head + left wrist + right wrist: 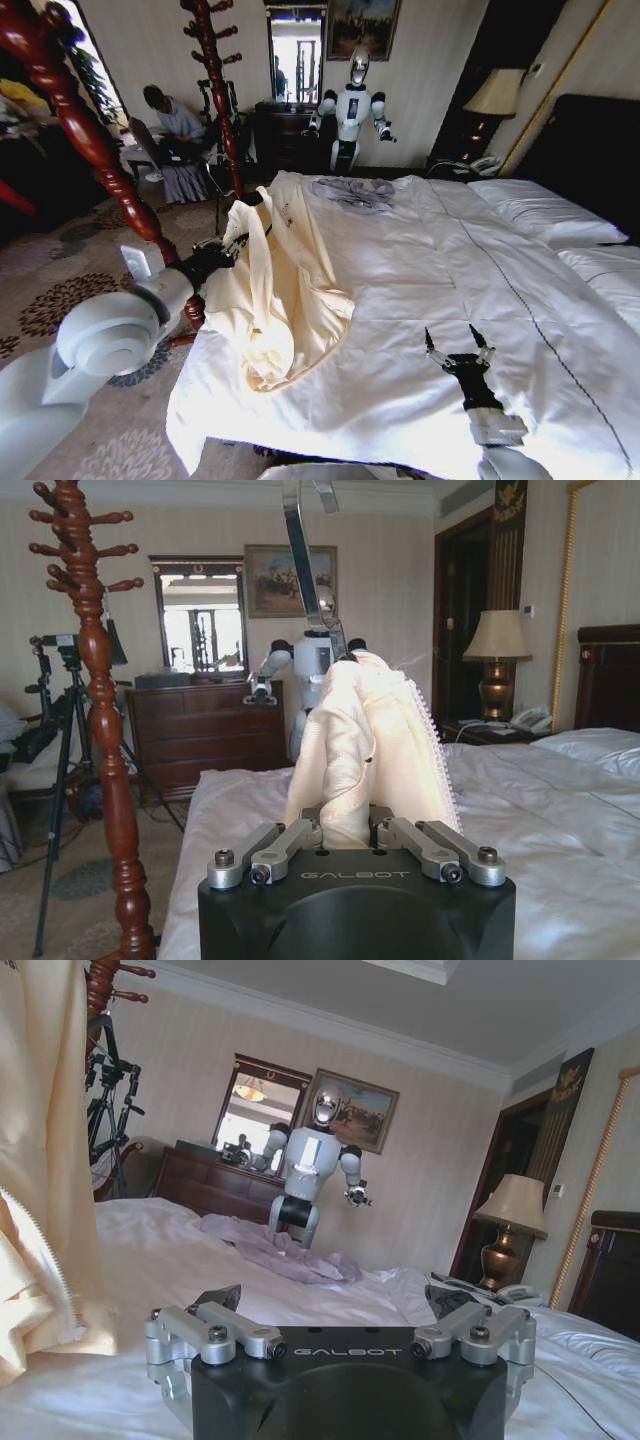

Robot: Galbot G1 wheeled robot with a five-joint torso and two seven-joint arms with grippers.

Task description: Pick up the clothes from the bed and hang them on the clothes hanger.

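The clothes (285, 290) are a pale cream-yellow, marked with a small dark print, with a white zigzag edge showing in the left wrist view. The bed (420, 300) wears a white duvet crossed by thin dark stitched lines, with white pillows (545, 210) at two o'clock against a dark headboard (590, 150). A grey-blue garment (352, 192) lies at twelve o'clock on the duvet. The coat stand (80, 130), at ten o'clock, is reddish-brown turned wood. The left gripper (228, 250) is black on a white arm; the right gripper (456, 345), at five o'clock, is black with silver links. The carpet (60, 290) is beige with dark floral medallions.
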